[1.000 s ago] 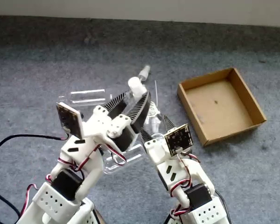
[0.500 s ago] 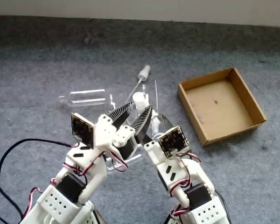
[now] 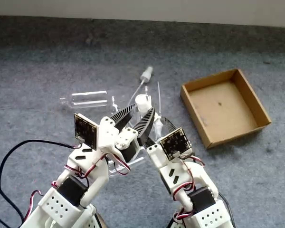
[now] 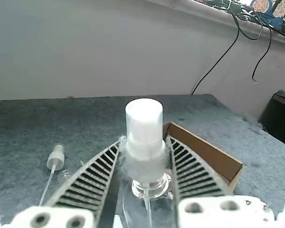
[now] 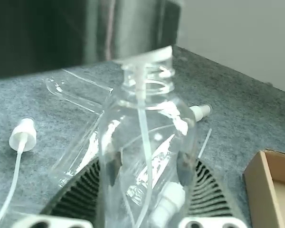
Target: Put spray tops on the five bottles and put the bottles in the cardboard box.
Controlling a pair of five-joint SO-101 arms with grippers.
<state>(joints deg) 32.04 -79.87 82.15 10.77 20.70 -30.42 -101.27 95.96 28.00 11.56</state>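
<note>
My left gripper [image 3: 141, 111] is shut on a white spray top [image 3: 142, 100] near the table's middle. In the left wrist view the spray top [image 4: 143, 118] sits between the ribbed fingers [image 4: 92, 178], directly over a clear bottle's neck [image 4: 149, 187]. My right gripper [image 3: 158, 129] is shut on that clear bottle [image 3: 157, 123], held upright. The bottle [image 5: 142, 137] shows in the right wrist view with the dip tube running down inside it and the top's rim at its mouth. The cardboard box [image 3: 211, 80] lies open to the right with nothing in it.
Another clear bottle [image 3: 88, 99] lies on its side at the left, and more clear bottles [image 3: 121, 166] lie under the left arm. A loose spray top [image 3: 146, 73] with its tube lies behind the grippers. Grey carpet covers the table.
My left gripper has come down with the spray top, from higher up to right over the bottle in the right gripper. The right gripper shifted slightly.
</note>
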